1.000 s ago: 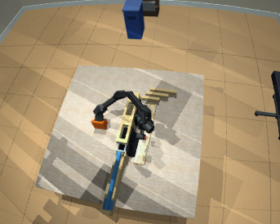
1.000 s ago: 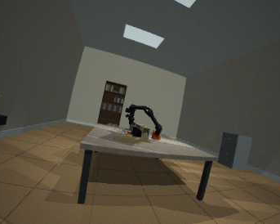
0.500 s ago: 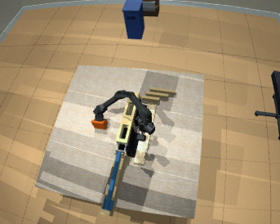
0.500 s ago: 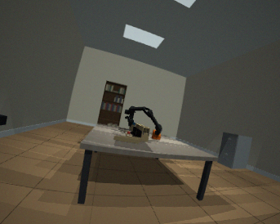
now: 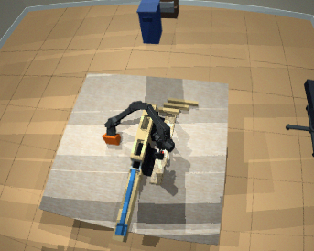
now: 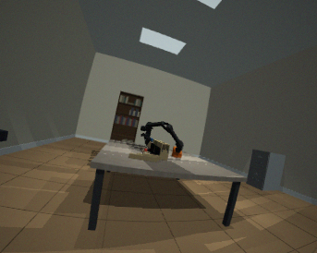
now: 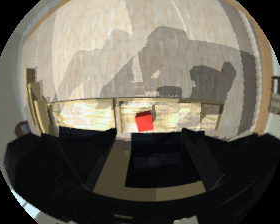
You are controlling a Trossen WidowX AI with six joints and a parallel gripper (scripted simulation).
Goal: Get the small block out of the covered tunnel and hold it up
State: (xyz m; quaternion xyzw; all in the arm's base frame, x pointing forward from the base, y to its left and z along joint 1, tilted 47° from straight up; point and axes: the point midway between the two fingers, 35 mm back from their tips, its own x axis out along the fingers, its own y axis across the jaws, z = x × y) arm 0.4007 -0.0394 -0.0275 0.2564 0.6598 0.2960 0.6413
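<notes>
The red block lies outside the covered tunnel, in a shallow pale wooden tray along its side. The wooden tunnel has openings in its roof and black panels on the tray side. A long blue handle sticks out of its near end over a wooden rail. My gripper is open and empty, reaching down over the tunnel's side, its fingertips to either side of the block in the wrist view. The height gap between fingertips and block cannot be told. The cage inside is hidden.
Several loose wooden rods lie beyond the tunnel's far end; some show at the left edge of the wrist view. The arm's orange base stands across the tunnel from the tray, with the arm arching over the tunnel.
</notes>
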